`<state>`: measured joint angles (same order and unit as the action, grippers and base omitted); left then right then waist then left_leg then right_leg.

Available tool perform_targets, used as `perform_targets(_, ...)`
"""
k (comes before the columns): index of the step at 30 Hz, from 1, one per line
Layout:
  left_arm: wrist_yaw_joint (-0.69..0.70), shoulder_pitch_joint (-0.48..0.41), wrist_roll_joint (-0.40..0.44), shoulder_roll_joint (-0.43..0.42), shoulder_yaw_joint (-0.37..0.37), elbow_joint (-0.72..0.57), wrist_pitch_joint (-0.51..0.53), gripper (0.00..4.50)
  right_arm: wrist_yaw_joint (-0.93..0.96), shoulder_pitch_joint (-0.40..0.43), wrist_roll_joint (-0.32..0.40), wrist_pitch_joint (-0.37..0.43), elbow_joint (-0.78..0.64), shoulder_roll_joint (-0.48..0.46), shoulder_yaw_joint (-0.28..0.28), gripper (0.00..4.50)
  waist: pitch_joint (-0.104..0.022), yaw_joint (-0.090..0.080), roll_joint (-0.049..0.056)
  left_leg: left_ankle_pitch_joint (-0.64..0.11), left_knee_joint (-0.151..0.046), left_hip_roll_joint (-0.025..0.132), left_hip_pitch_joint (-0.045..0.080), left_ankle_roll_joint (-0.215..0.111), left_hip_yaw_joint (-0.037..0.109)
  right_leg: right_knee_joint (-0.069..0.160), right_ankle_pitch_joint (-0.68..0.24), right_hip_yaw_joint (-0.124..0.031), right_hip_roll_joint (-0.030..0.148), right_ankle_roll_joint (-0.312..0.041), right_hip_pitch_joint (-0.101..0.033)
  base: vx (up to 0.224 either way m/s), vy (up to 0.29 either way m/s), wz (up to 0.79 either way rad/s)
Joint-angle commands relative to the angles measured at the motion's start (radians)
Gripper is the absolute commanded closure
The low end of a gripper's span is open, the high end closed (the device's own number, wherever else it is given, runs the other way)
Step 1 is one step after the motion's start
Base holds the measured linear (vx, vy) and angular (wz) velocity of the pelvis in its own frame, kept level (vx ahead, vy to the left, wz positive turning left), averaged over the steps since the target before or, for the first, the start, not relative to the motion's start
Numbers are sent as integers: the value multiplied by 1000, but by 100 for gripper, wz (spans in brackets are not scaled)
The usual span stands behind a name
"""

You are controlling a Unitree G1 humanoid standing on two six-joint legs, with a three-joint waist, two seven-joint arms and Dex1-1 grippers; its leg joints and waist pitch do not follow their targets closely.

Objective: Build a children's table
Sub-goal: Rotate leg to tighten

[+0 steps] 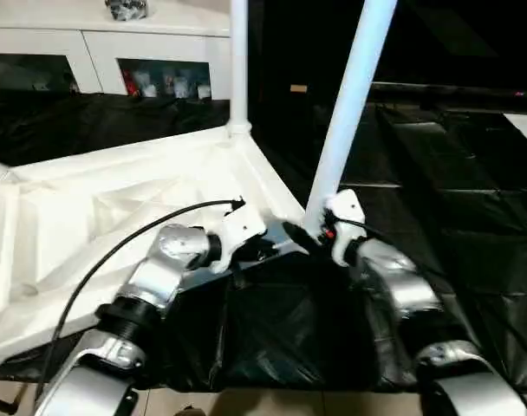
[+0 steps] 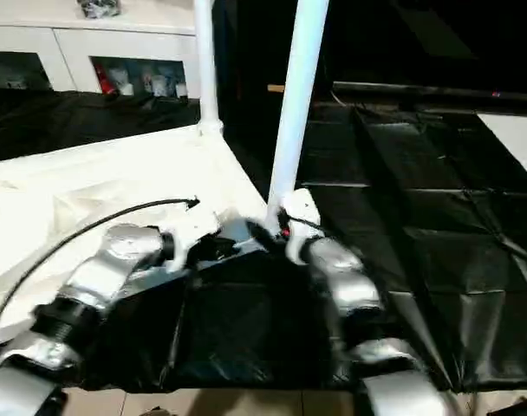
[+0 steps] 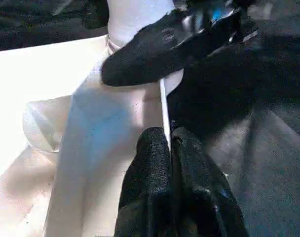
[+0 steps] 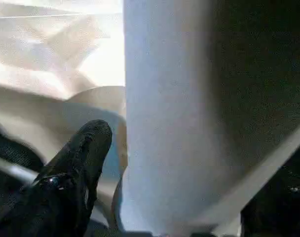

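We had two silver forearms, the left forearm (image 1: 164, 269) and right forearm (image 1: 393, 286), each of rounded metal segments with black ribbed collars. White wrist housings (image 1: 242, 227) carried the cameras. A thin black cable (image 1: 116, 251) looped to the left wrist. Our fingers (image 3: 160, 182) were matte black, finely textured.

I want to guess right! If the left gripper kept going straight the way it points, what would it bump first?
Probably the right gripper's finger, where it lies across the leaning white leg at the tabletop's near corner. Depth is hard to judge.
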<state>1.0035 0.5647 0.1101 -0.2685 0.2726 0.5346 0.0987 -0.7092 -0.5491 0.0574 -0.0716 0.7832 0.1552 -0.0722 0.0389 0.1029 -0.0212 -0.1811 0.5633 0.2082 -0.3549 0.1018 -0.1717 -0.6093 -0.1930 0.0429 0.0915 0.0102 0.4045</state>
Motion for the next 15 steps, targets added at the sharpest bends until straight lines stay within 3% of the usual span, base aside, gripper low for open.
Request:
perform_targets(1, 84, 12, -21, -8, 32, -19, -57, 450, -182, 31, 6, 32, -43, 24, -81, 73, -56, 2, 2, -189, -59, 12, 0, -65, -6, 60, -33, -27, 35, -240, -53, 0, 0, 0)
perform_targets(6, 165, 15, -44, -51, 33, -16, -71, 450, -362, 60, 28, 33, -98, 83, -133, 73, -54, 15, 4, -207, -60, 19, 1, -68, -8, 59, -63, -26, 37, -253, -52, 0, 0, 0)
perform_targets(10, 251, 20, -64, -99, 37, -4, -95, 450, -547, 99, 80, 101, -201, 134, -173, 73, -52, 23, 2, -219, -61, 21, 3, -69, -8, 61, -95, -27, 37, -250, -51, 0, 0, 0)
perform_targets(11, 265, 22, -63, -110, 38, 3, -103, 450, -578, 110, 88, 120, -227, 144, -187, 108, -52, 26, 0, -213, -60, 22, 2, -68, -9, 60, -88, -27, 38, -253, -50, 0, 0, 0)
perform_targets(15, 294, 26, -59, -138, 36, 19, -119, 450, -633, 134, 88, 150, -277, 163, -220, 125, -51, 39, 1, -229, -63, 22, 5, -55, -9, 64, -131, -28, 40, -240, -47, 0, 0, 0)
